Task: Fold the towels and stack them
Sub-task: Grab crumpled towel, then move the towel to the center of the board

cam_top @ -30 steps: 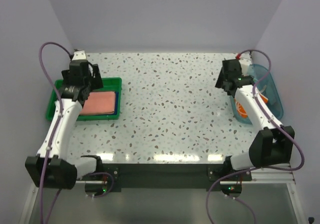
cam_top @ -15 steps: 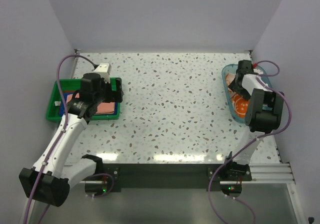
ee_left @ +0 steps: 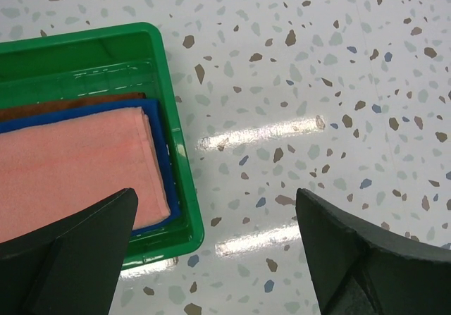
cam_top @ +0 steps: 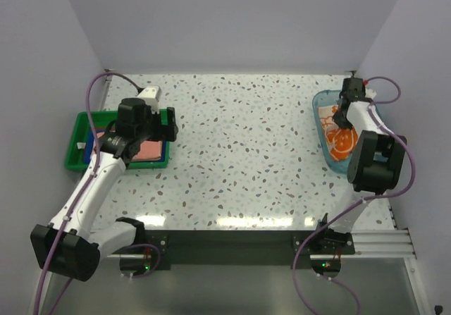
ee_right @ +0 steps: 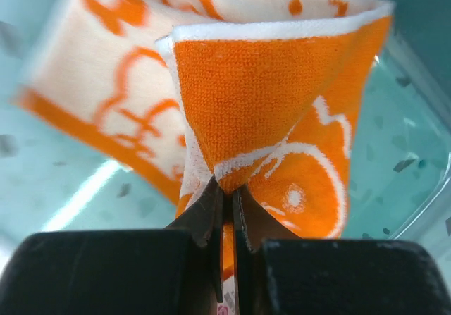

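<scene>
The middle of the desk [cam_top: 239,153] is lying open between the green tray [cam_top: 106,165] and the blue tub [cam_top: 317,114]. The tray's rim is standing below the spread left hand [ee_left: 215,202]. The tub's wall is ringing the right hand [ee_right: 227,195], which is pinching the orange towel [ee_right: 282,96], close to the side wall [cam_top: 416,82].

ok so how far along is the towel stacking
Done: pink towel, blue towel and rust-brown towel lie folded and stacked in the green tray. In hand: the right gripper pinches the orange towel at the tub. Left: fold it and stack it. The left gripper is open, empty.
</scene>
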`<action>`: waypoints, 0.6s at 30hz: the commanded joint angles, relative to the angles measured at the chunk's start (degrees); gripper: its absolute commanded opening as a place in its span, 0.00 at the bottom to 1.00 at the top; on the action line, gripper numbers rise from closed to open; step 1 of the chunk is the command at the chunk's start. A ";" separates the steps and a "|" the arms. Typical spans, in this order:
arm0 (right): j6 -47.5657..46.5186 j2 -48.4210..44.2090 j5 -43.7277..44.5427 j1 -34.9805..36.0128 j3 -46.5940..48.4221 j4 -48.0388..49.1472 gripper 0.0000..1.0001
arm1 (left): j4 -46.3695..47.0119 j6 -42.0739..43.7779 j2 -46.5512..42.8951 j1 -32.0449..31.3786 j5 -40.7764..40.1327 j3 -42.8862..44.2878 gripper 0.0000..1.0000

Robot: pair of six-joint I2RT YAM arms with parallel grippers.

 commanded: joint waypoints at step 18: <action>20.20 -29.43 -2.00 38.14 3.09 6.61 0.08 | -5.88 -1.92 7.15 -0.39 5.82 15.46 1.00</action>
